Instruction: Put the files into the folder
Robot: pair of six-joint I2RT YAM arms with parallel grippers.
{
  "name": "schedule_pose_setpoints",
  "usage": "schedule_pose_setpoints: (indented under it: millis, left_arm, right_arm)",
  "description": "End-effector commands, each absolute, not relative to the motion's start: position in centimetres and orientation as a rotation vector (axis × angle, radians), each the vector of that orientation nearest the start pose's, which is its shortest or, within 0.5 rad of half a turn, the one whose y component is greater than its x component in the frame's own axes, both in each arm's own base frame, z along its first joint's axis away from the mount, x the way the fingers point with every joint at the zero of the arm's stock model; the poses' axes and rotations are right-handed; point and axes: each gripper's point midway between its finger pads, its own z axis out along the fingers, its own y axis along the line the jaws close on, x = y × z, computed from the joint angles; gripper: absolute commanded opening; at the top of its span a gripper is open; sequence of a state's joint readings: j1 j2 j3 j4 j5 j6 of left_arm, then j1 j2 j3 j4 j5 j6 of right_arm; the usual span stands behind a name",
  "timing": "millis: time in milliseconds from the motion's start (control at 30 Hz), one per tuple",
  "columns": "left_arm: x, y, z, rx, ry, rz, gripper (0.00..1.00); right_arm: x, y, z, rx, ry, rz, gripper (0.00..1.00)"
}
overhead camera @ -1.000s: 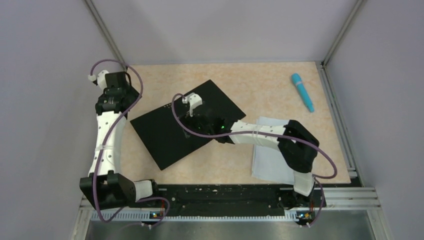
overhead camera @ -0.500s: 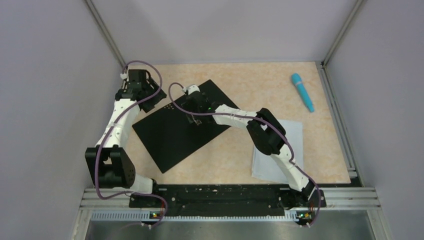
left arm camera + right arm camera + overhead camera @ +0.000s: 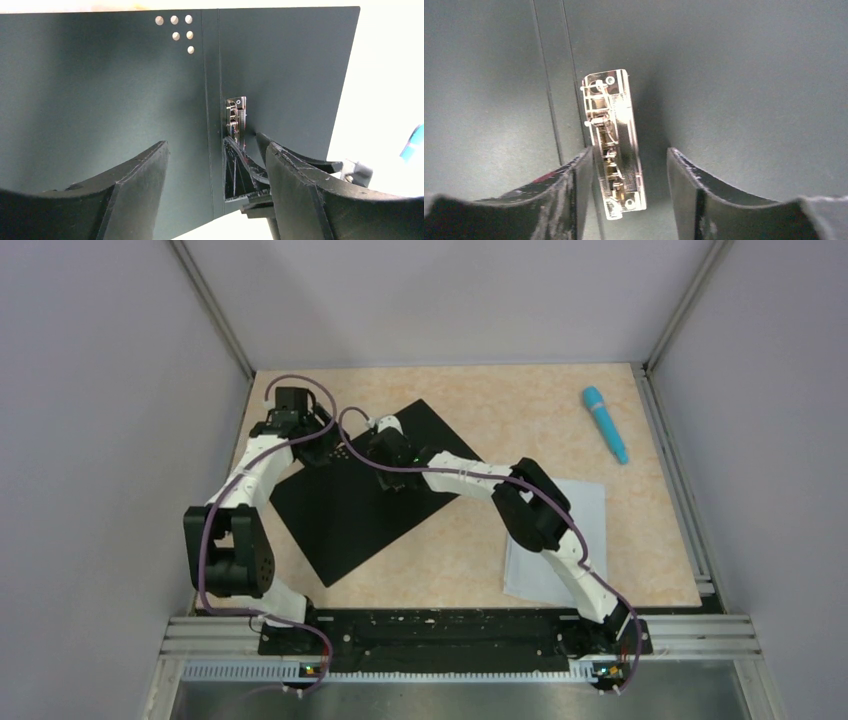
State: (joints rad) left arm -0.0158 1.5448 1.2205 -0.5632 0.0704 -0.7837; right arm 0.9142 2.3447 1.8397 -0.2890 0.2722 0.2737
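Over the opened folder (image 3: 350, 510), both my grippers hang with jaws parted and hold nothing.
At the folder's far left edge, my left gripper (image 3: 217, 147) spreads its 2 fingers above the black inside, placed, I judge, to pin the cover flat. Just right of it, my right gripper (image 3: 629, 155) straddles the metal clip (image 3: 614, 145) by the spine crease, 1 finger each side, likely to work its lever. The files (image 3: 530, 575) lie flat at the near right of the table (image 3: 520, 410), apart from the folder and partly under my right arm; none is in yet. A blue pen-like thing (image 3: 605, 423) lies far right.
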Motion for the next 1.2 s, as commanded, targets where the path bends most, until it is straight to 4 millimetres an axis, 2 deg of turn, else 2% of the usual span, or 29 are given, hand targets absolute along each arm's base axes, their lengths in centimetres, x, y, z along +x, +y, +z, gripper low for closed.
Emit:
schedule_pose_setpoints:
  millis: [0,333,567,667,900,1167]
  left_arm:
    - [41.1,-6.0,14.0,-0.883,2.325,-0.47,0.76]
    - [42.0,-7.9,10.8,-0.837,2.435,-0.458,0.76]
    - [42.1,-8.3,10.2,-0.806,2.465,-0.47,0.77]
    - [41.9,-8.5,10.0,-0.795,2.473,-0.477,0.77]
    - [39.9,-9.0,8.8,-0.794,2.501,-0.482,0.77]
    - [36.1,-10.0,7.6,-0.777,2.523,-0.405,0.78]
  right_arm:
    - [37.3,43.9,3.8,-0.482,2.348,0.277,0.49]
    - [35.1,43.9,3.6,-0.312,2.446,0.374,0.21]
    - [33.2,44.9,3.8,-0.28,2.469,0.427,0.19]
    - [32.4,44.6,3.6,-0.267,2.479,0.431,0.19]
    - [30.0,43.0,3.7,-0.212,2.489,0.5,0.16]
    - [27.6,42.0,3.9,-0.192,2.503,0.55,0.15]
